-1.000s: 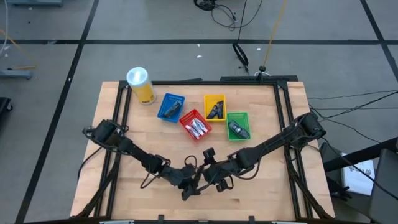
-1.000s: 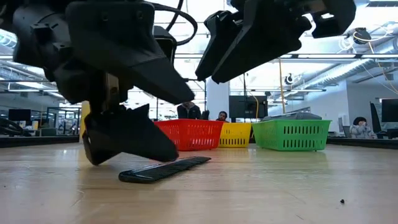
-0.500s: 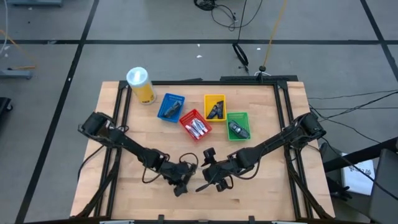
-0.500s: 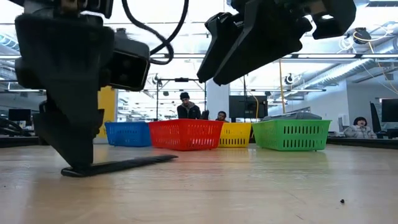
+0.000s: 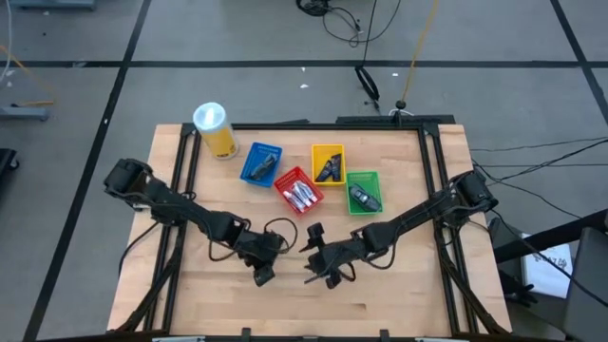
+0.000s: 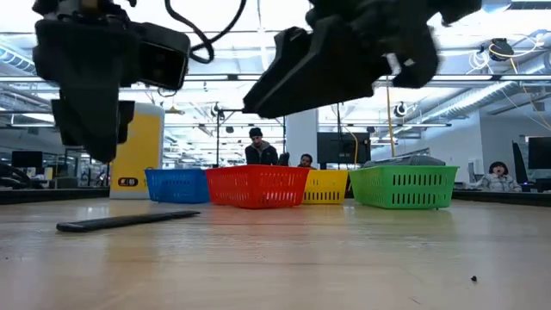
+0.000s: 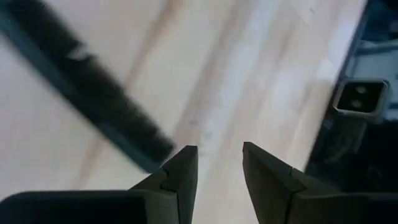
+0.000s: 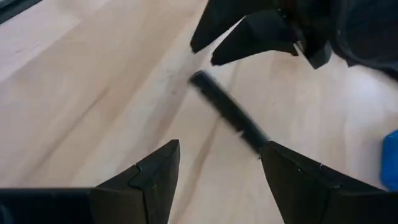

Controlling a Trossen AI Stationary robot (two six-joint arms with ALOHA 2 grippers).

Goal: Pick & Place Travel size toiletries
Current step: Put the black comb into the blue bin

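A long flat black strip lies flat on the wood near the table's near edge, seen in the low view (image 6: 129,221), the left wrist view (image 7: 87,93) and the right wrist view (image 8: 227,115). My left gripper (image 7: 220,155) hovers open just above and beside it, toward the table's left (image 5: 261,275). My right gripper (image 8: 217,155) is open wide, raised over the table to the strip's right (image 5: 321,274). Silvery tubes lie in the red basket (image 5: 299,190). Dark pieces lie in the blue (image 5: 261,163), yellow (image 5: 328,163) and green (image 5: 363,192) baskets.
The four small baskets stand in a row at mid-table, on the far side of both grippers. A tall yellow canister with a white lid (image 5: 215,128) stands at the far left. Bare wood lies around the strip. People show in the room behind the table (image 6: 256,151).
My left gripper, down on the strip a second ago, moved toward the table's left with the strip sliding along the wood under it. It then rose clear and left the strip lying flat. My right gripper shifted slightly toward the left.
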